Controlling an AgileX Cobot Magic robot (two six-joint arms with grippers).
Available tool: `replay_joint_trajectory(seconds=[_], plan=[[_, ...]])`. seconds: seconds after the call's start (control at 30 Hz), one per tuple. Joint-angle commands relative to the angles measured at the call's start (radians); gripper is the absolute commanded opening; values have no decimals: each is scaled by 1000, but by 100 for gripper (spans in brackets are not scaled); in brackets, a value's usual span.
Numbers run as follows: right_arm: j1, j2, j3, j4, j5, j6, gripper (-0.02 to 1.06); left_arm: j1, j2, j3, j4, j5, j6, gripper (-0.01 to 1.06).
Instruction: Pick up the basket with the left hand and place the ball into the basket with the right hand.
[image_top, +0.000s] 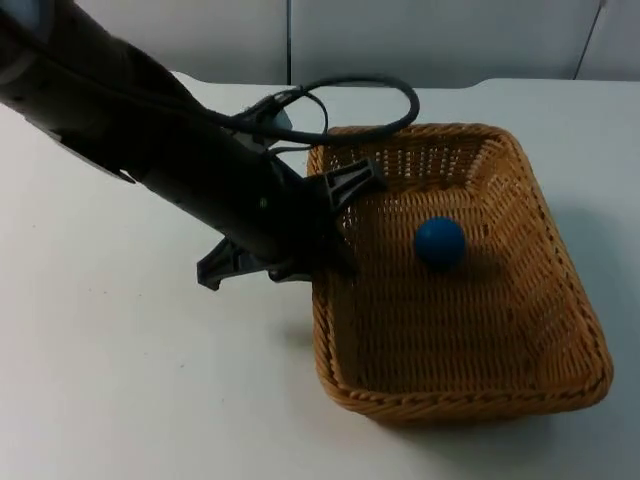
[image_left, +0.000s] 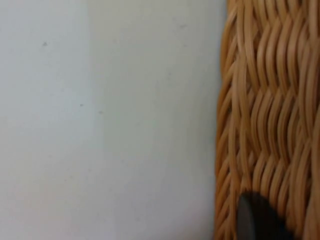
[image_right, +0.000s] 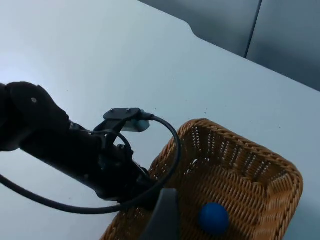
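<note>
One blue ball (image_top: 439, 241) lies inside the one wicker basket (image_top: 560, 300), on the woven floor a little toward the basket's far wall and apart from all four walls. In the right wrist view the same ball (image_right: 214, 218) shows against the weave of the basket (image_right: 260, 175), again free of the sides. The basket is rectangular, honey-coloured, with a thick braided rim, and it sits toward the right side of the white bench (image_top: 120, 380), nearer the grey partition wall (image_top: 420, 35) than the front edge.

The left end effector (image_top: 335, 262) is at the basket's left wall, about midway along it, with the one black arm in the top view reaching down to it from the far left corner of the bench. One dark finger runs down on the inside of the rim; the left wrist view shows a black fingertip (image_left: 257, 220) lying against the outer weave of the basket (image_left: 270, 100), with bare bench (image_left: 100, 125) just beside it. So the fingers straddle the wall, spread wide. Whether the basket is raised off the bench cannot be told.

The right end effector (image_right: 161, 220) hangs high above the bench, looking down on basket and left arm; whether its fingers are spread or together cannot be told.

No labels or writing can be read.
</note>
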Motion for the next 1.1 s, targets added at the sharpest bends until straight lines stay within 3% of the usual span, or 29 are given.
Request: replay_joint_trajectory(seconds=[0.0, 0.2, 0.27, 0.33, 0.37, 0.43, 0.5, 0.9, 1.07], plan=[[4, -5, 4, -2, 1, -8, 78, -10, 19, -10, -19, 16, -3, 15], [4, -5, 4, -2, 23, -13, 78, -10, 40, -10, -1, 18, 10, 20], [4, -5, 4, -2, 31, -13, 78, -10, 38, -10, -1, 18, 29, 35], [4, -5, 4, 4, 32, -13, 78, -10, 37, -10, -1, 25, 31, 57], [4, -5, 4, 4, 32, -13, 78, -10, 37, -10, -1, 25, 31, 57], [4, -5, 4, 4, 33, -13, 78, -10, 37, -10, 4, 36, 31, 76], [4, -5, 4, 4, 36, -13, 78, -7, 35, -10, 23, 44, 31, 86], [4, -7, 17, 2, 33, -37, 78, 102, -100, -10, 230, 53, 31, 87], [4, -50, 101, -2, -36, -44, 78, 185, -199, -8, 334, 111, 16, 87]])
